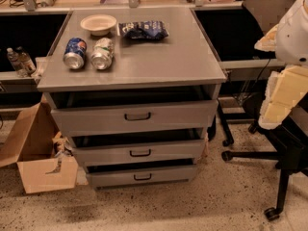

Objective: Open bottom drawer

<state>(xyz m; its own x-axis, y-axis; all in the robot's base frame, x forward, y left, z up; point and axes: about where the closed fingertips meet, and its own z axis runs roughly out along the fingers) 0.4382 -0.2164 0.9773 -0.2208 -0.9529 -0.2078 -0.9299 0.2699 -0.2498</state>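
Gripper [281, 100] hangs at the right edge, beside the cabinet [144, 57]; it is fully open. Bottom drawer [110, 178] sits by the floor, well below and left of it, handle [143, 177] running horizontally.

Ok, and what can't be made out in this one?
- Camera view: the inside of the bottom drawer, hidden in shadow behind its own front and under the drawer above.
- Camera view: the pincer, near the right edge and clear of the cabinet, merges with the pale arm, which the edge cuts off.
- Camera view: the labels on the blue can and green can, too small to read.
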